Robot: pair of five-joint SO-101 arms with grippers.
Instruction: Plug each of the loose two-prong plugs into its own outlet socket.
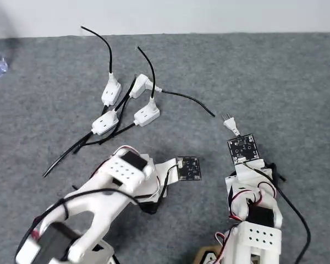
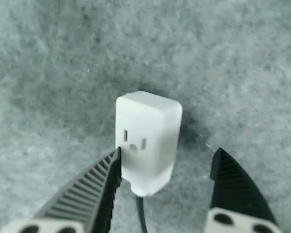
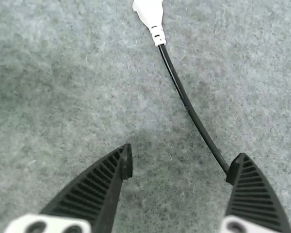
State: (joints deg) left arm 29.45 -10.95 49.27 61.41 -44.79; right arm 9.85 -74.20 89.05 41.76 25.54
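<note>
The left gripper (image 2: 168, 153) is open around a white socket (image 2: 148, 131) on the gray carpet (image 2: 48, 58), and one finger (image 2: 99, 187) touches the socket's side. The right gripper (image 3: 184, 153) is open too and holds nothing. The loose plug (image 3: 148, 9) lies just ahead of it, and its black cord (image 3: 186, 102) runs back beside one fingertip.

No lettering, number, brand or sign can be read anywhere. The white outlet socket (image 2: 148, 138) has a plain face with only its slots. The left arm's circuit board (image 1: 188, 168) and the right arm's circuit board (image 1: 243, 148) carry tiny pale marks, which are too small to make out.
</note>
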